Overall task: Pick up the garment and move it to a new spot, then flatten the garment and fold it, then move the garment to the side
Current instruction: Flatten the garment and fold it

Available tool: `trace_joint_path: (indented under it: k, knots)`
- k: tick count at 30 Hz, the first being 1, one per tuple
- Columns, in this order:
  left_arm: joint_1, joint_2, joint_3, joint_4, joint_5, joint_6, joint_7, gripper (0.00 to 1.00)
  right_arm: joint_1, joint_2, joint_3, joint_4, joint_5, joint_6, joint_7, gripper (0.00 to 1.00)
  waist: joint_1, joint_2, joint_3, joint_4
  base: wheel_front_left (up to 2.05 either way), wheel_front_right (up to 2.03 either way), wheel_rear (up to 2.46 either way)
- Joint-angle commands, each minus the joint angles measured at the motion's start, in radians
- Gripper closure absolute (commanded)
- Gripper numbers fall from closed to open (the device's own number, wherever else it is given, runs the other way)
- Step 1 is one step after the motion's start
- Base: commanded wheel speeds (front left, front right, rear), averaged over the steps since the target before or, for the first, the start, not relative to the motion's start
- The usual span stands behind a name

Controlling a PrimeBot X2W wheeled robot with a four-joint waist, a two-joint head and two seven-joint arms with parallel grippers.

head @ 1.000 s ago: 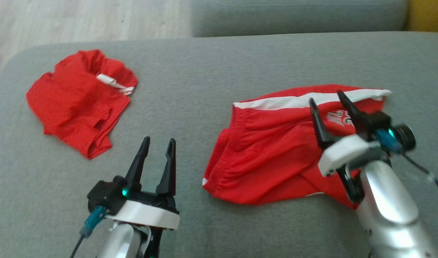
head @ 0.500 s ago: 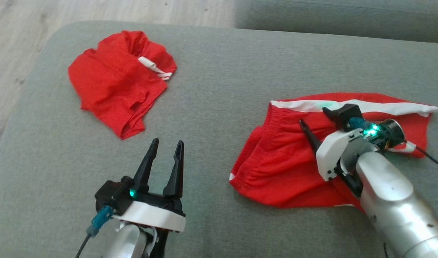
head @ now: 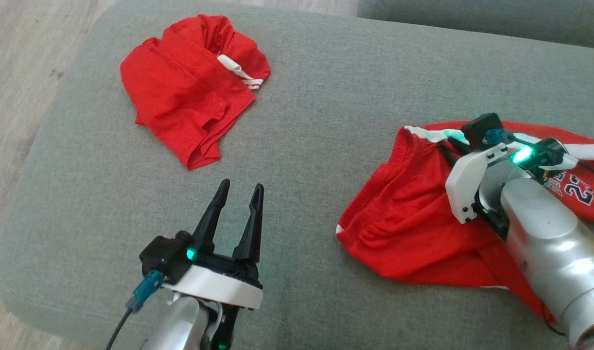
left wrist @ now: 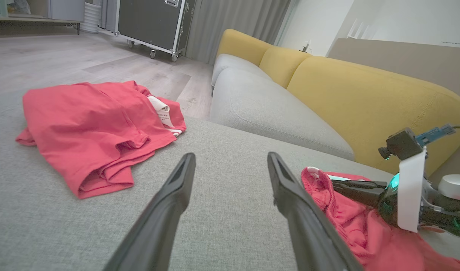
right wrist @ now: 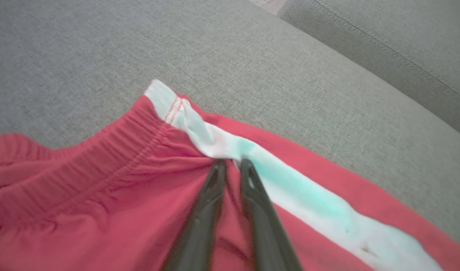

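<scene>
The garment [head: 409, 209], red shorts with a white side stripe and an elastic waistband, lies crumpled on the right of the grey cushion [head: 316, 121]. My right gripper [head: 450, 145] points down onto its far edge. In the right wrist view its fingers [right wrist: 215, 188] are pinched together on a pucker of the garment [right wrist: 102, 180] beside the white stripe [right wrist: 290, 188], close to the waistband. My left gripper [head: 238, 189] hovers open over bare cushion to the garment's left, holding nothing. The left wrist view shows the left gripper [left wrist: 230, 160] with the garment [left wrist: 350, 222] and right gripper [left wrist: 337, 185] at lower right.
A second red garment [head: 185, 92] lies folded at the cushion's far left, also in the left wrist view [left wrist: 87, 120]. Wooden floor [head: 15, 97] lies past the cushion's left edge. Another grey seat [left wrist: 267, 109] and a yellow backrest [left wrist: 358, 98] stand beyond.
The head camera has swung, shifting the whole picture. My right gripper has tipped down onto the garment's far edge and shut from wide open onto the fabric. The left gripper stays open.
</scene>
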Motion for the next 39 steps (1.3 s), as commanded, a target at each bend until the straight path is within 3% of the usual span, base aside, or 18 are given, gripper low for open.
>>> trace_joint_path:
  k: [1, 8, 22, 23, 24, 33, 39]
  knots:
    - [-0.033, 0.0, 0.029, -0.03, -0.007, 0.002, -0.01, 0.0, -0.011, -0.017, 0.013, 0.001, 0.007, 0.003, -0.007, 1.0, -0.0001, 0.0, 0.002, 0.002, 0.0, 0.0, 0.0]
    - [-0.05, 0.0, 0.017, -0.04, -0.017, 0.002, -0.01, 0.0, -0.128, -0.053, -0.009, 0.041, 0.003, 0.003, -0.084, 1.0, -0.0001, 0.0, 0.037, 0.016, 0.0, 0.0, 0.0]
    - [-0.105, 0.0, -0.023, -0.045, -0.04, 0.002, -0.01, 0.0, -0.389, -0.101, -0.022, 0.153, -0.163, 0.003, -0.204, 1.0, -0.0001, 0.0, 0.111, 0.062, 0.0, 0.0, 0.0]
    - [-0.108, 0.0, -0.022, -0.045, -0.04, 0.002, -0.01, 0.0, -0.404, -0.102, -0.028, 0.16, -0.18, 0.003, -0.212, 0.44, -0.0001, 0.0, 0.115, 0.061, 0.0, 0.0, 0.0]
    - [-0.11, 0.0, -0.02, -0.044, -0.04, 0.002, -0.01, 0.0, -0.417, -0.102, -0.037, 0.168, -0.195, 0.003, -0.219, 0.0, -0.0001, 0.0, 0.116, 0.059, 0.0, 0.0, 0.0]
    - [-0.102, 0.0, 0.024, -0.032, -0.021, 0.004, -0.01, 0.0, -0.355, -0.006, -0.155, 0.208, -0.204, 0.003, -0.263, 0.0, -0.0001, 0.0, 0.048, -0.026, 0.0, 0.0, 0.0]
    - [-0.061, 0.0, 0.086, -0.028, 0.003, 0.004, -0.01, 0.0, -0.241, 0.08, -0.27, 0.173, -0.104, 0.003, -0.305, 0.0, -0.0001, 0.0, -0.047, -0.127, 0.0, 0.0, 0.0]
